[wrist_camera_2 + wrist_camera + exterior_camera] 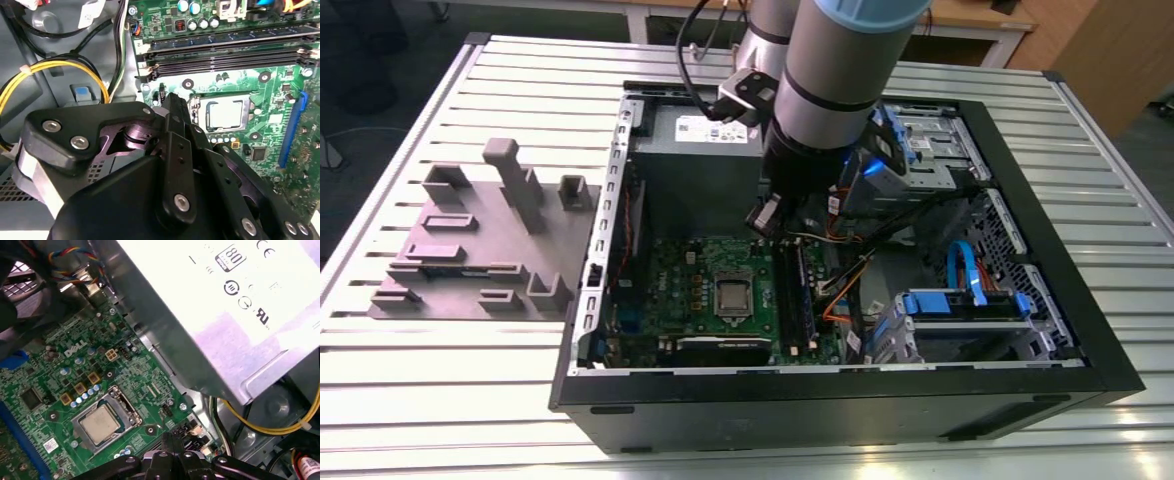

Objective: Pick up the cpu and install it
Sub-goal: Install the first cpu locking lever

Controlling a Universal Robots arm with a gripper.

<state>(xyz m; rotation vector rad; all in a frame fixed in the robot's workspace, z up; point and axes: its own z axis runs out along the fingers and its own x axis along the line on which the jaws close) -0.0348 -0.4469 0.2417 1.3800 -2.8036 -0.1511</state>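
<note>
Pincer [767,218] first: it is hanging inside the open computer case [854,385], over the upper edge of the green motherboard [680,270], and its fingers are looking pressed together with nothing between them (the second wrist view shows this best).

Sweeping across from the exterior view's left, a grey moulded fixture [480,240] is sitting on the slatted table [440,390], right beside the case. Next the motherboard is lying flat on the case floor, and the cpu [732,296] is resting in its socket near the board's middle, silvery top facing up; it is showing in both wrist views too [226,113] [100,423]. The pincer is hovering near it, not touching it. Further right, blue drive cages [961,305] are crowding the case.

I'd judge the work here is asking for slow, square travel, since yellow cables [260,427] and memory slots [230,50] are running close by the fingers.
</note>
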